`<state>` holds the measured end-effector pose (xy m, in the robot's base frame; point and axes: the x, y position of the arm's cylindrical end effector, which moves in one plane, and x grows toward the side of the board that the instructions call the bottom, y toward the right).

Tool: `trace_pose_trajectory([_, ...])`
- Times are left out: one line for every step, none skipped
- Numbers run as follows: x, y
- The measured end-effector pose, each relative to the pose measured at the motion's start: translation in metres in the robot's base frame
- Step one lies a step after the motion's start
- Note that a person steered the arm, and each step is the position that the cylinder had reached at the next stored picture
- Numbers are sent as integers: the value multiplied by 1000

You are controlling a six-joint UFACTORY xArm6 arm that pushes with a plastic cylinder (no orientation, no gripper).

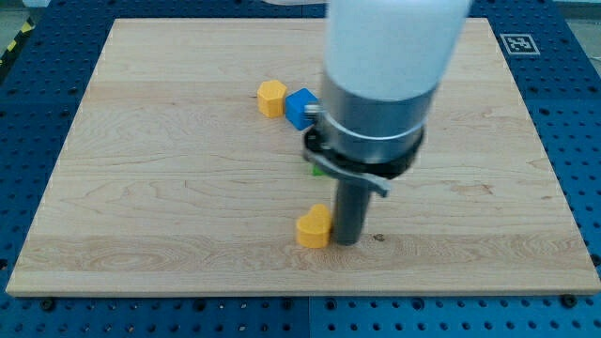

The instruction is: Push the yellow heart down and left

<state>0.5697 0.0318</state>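
Note:
The yellow heart (314,226) lies on the wooden board (169,188) below the middle. My tip (346,241) stands right beside it, on its right side, touching or nearly touching it. A yellow hexagon block (271,98) sits near the upper middle, with a blue block (300,108) against its right side. A sliver of a green block (316,170) shows at the arm's left edge, mostly hidden behind the arm.
The arm's wide white and grey body (380,84) covers the board's upper middle and hides what is behind it. The board is edged by a blue perforated table (582,141). A marker tag (518,42) sits at the top right corner.

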Motion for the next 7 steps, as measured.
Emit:
trace_pose_trajectory([0, -21])
trace_pose_trajectory([0, -56])
trace_pose_trajectory([6, -73])
trace_pose_trajectory([-5, -106])
trace_pose_trajectory([-22, -130])
trace_pose_trajectory([-12, -146])
trace_pose_trajectory([4, -187])
